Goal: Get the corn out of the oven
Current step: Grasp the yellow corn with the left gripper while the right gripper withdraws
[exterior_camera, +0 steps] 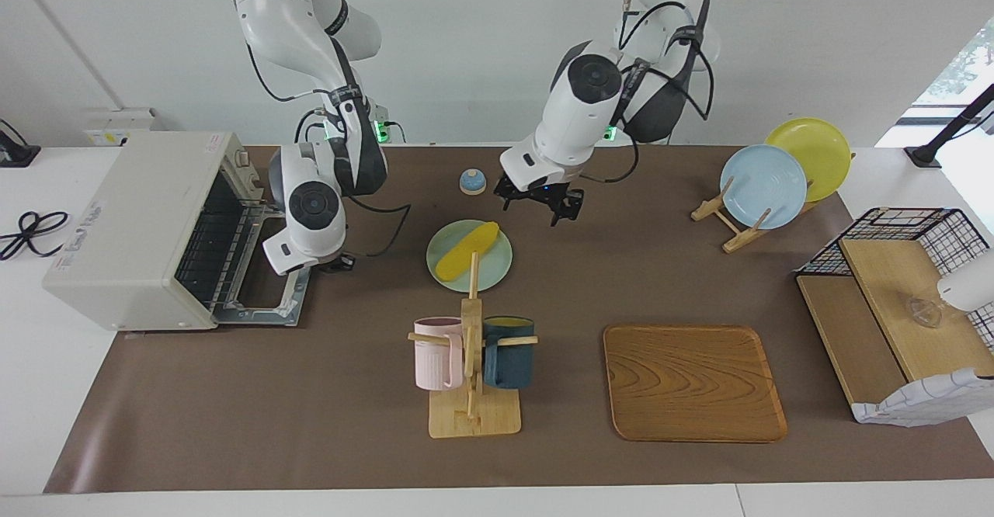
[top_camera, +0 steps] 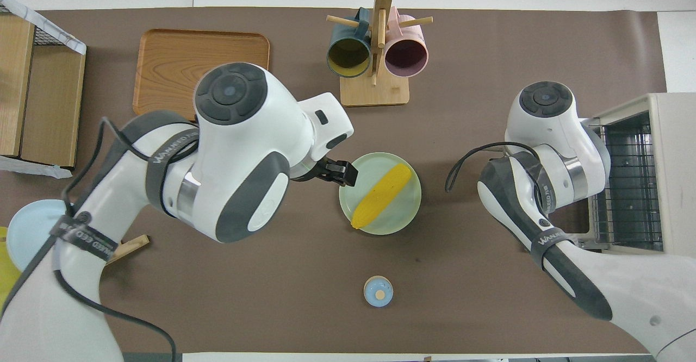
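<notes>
The corn (exterior_camera: 466, 251) lies on a pale green plate (exterior_camera: 497, 266) in the middle of the table, outside the oven; it also shows in the overhead view (top_camera: 382, 196). The off-white oven (exterior_camera: 132, 222) stands at the right arm's end, its door (exterior_camera: 268, 293) folded down flat and its wire rack (exterior_camera: 206, 245) bare. My left gripper (exterior_camera: 540, 205) hangs open and empty just beside the plate's rim (top_camera: 402, 212), toward the left arm's end. My right gripper (exterior_camera: 339, 262) is low over the table by the open door, mostly hidden under its own wrist.
A wooden mug rack (exterior_camera: 471, 362) with a pink and a dark blue mug stands farther from the robots than the plate. A wooden tray (exterior_camera: 693, 381), a plate stand with blue and yellow plates (exterior_camera: 765, 183), a small blue knob (exterior_camera: 472, 182) and a wire shelf (exterior_camera: 893, 300) are also on the table.
</notes>
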Robot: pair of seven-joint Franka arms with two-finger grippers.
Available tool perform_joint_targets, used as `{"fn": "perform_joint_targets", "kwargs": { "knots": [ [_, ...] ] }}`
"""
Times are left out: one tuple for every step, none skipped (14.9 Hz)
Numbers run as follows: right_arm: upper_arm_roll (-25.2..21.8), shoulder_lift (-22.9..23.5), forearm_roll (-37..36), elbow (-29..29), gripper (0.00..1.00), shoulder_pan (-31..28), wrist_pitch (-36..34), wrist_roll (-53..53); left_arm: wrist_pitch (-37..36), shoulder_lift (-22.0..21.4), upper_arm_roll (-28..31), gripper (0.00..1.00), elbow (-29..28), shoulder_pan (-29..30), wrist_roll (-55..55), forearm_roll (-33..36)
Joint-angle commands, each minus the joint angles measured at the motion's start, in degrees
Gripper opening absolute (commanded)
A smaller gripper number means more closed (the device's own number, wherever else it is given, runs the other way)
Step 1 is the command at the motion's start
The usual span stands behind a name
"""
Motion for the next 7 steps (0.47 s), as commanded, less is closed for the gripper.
{"fn": "perform_joint_targets", "kwargs": {
  "knots": [
    [0.8,-2.1,-2.0,-2.9,0.00,-1.6,1.7,-1.7,3.1,5.3,1.3,1.00,2.5,-4.5,-1.0,-0.5],
    [0.9,-2.2,-4.5,-2.8,0.00,-1.3,1.4,-2.0,3.8,6.3,1.3,1.00,2.8,-5.7,-1.0,1.0],
    [0.9,-2.2,-6.4,-2.6,0.00,-1.0,0.8,-2.5,5.8,7.0,1.2,1.00,2.6,-5.8,-1.1,1.6],
    [0.9,-2.2,-7.6,-2.2,0.00,-0.9,-0.5,-3.0,7.6,7.9,1.2,1.00,2.5,-5.8,-1.0,1.7],
    [1.0,-2.1,-8.8,-1.1,0.00,-0.9,-2.4,-4.3,7.7,8.5,1.2,1.00,2.9,-5.8,-0.9,1.8],
    [1.0,-2.0,-9.1,0.7,0.00,-0.9,-5.2,-6.6,7.4,9.1,1.2,1.00,3.0,-6.2,-0.9,2.0],
    [1.1,-1.8,-9.1,3.1,0.00,-0.9,-8.5,-8.7,7.9,9.2,1.2,1.00,2.5,-7.4,-0.9,2.2]
  ]
}}
